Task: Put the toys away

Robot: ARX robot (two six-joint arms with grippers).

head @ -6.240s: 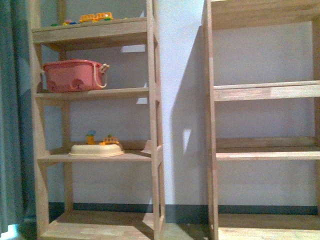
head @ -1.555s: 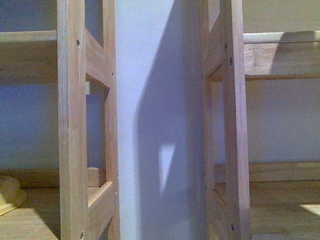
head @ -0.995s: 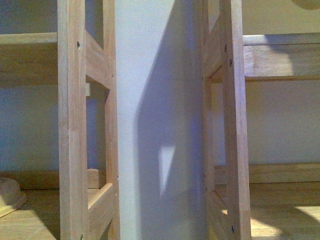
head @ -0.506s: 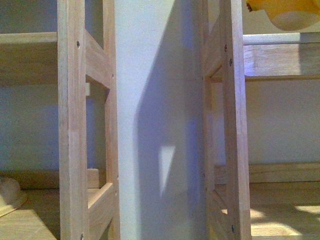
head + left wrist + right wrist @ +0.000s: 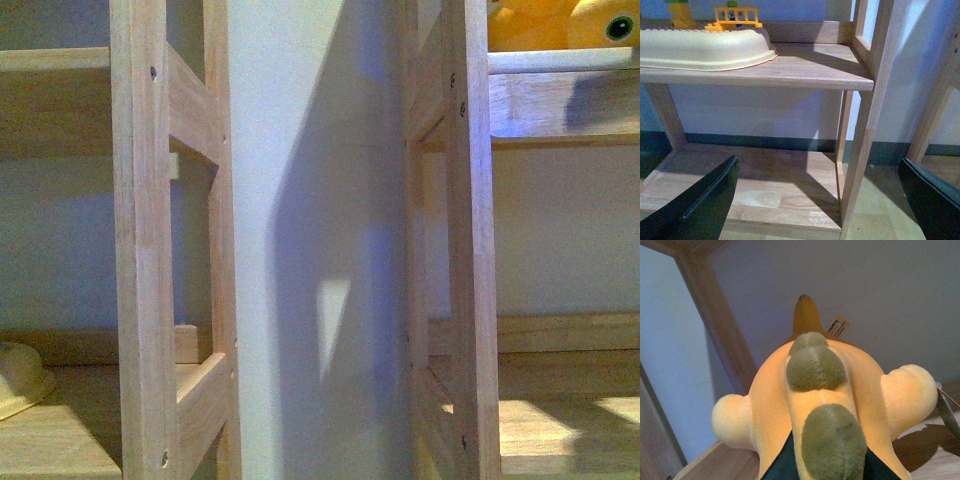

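The orange-yellow plush toy (image 5: 810, 400) fills the right wrist view, with olive-green back bumps, stubby limbs, a pointed tail and a white label. My right gripper (image 5: 832, 467) is shut on the plush toy, its dark fingers (image 5: 780, 465) pressing either side of its back. The toy rests on or just above a wooden shelf board (image 5: 920, 450). In the front view the plush toy (image 5: 560, 25) shows at the top right, on the right shelf unit's upper board (image 5: 560, 100). My left gripper (image 5: 820, 200) is open and empty, low before the left shelf unit.
The left shelf unit (image 5: 140, 250) and right shelf unit (image 5: 465, 250) stand close ahead, with a white wall (image 5: 320, 200) between them. A cream tray (image 5: 705, 47) and yellow toy pieces (image 5: 735, 17) sit on a left-unit shelf. The bottom shelf (image 5: 755, 195) lies below.
The plush toy has come down into the front view at the top right and now sits at the upper right shelf. Earlier, the camera moved much closer to the shelves.
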